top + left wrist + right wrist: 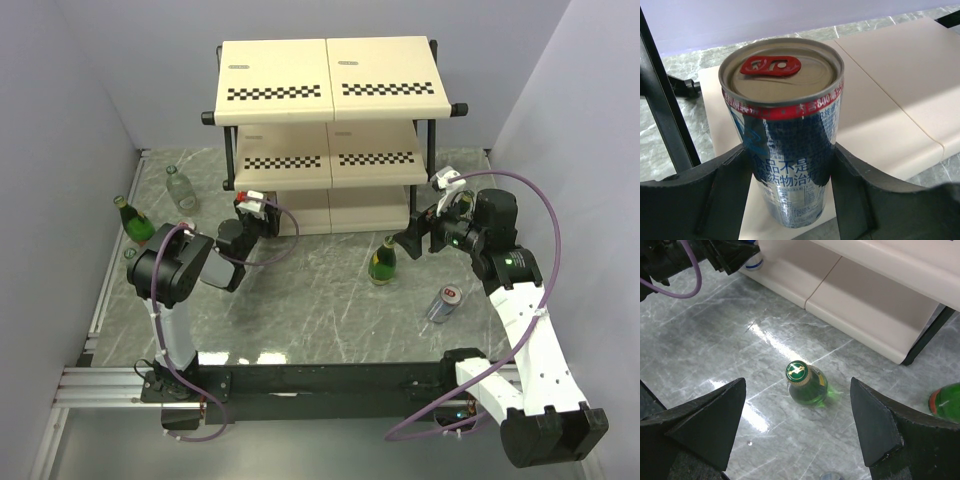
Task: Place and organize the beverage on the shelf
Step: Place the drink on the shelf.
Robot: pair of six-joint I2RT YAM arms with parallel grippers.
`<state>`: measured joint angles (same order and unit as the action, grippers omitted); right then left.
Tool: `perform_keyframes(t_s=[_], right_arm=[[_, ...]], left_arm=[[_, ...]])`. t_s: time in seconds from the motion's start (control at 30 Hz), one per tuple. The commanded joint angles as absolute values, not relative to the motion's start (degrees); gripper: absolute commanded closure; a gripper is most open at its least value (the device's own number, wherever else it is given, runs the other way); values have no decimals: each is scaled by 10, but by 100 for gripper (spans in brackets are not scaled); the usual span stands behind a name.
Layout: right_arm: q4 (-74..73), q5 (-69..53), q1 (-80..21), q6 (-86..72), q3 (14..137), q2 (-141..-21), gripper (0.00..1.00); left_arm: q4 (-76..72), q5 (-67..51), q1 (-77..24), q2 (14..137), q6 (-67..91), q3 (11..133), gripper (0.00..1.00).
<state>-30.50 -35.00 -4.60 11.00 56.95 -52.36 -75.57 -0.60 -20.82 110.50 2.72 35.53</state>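
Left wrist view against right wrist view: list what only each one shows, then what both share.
Only left wrist: the red-tabbed lid and printed side of the can, between the fingers of the left claw. Only right wrist: an upright green bottle framed by the open right claw, and a second green bottle at the right edge. Both: the cream shelf boards and the marble table.

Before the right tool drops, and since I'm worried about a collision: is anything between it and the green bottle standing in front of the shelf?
Nothing visible does. The right tool is open, and the bottle stands upright by itself with only bare table around it. The shelf sits beyond the bottle, not in the way.
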Motion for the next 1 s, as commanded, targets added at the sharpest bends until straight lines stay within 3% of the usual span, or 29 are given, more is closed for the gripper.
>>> perform_keyframes(t_s=[0.0,0.57,0.97], right_arm=[[-295,-358,-43,114,571,-517,9],[-297,-360,-42,113,572,-519,9],[-297,-359,-43,114,572,-517,9]], left_arm=[[-1065,-2,-206,1093,39,350,34],[-1065,-2,-206,1088,37,333,32],[-1065,-2,-206,1103,39,350,45]])
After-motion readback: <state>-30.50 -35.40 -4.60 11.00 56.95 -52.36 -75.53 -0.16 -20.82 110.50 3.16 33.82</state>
